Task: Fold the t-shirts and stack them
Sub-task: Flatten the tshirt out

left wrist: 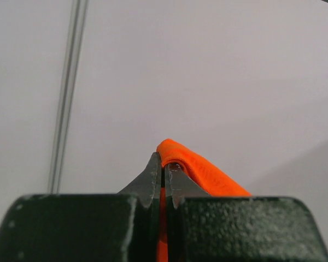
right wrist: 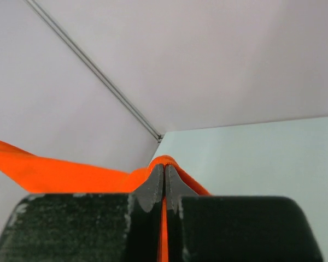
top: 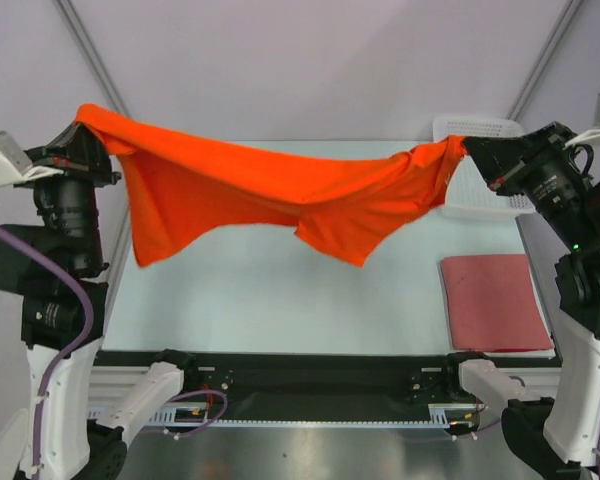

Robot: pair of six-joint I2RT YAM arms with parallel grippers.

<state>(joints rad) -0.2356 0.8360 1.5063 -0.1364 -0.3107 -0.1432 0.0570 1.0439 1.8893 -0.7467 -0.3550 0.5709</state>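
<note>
Hanging stretched above the tabletop (top: 280, 300), the orange shirt (top: 280, 185) sags mid-span, its ends clamped in the left fingers (left wrist: 151, 179) and right fingers (right wrist: 154, 184). The brick-red shirt (top: 492, 300) lies folded flat at the right

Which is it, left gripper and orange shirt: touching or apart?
Touching. Left wrist view: the left gripper has its fingers shut on a fold of the orange shirt.
</note>
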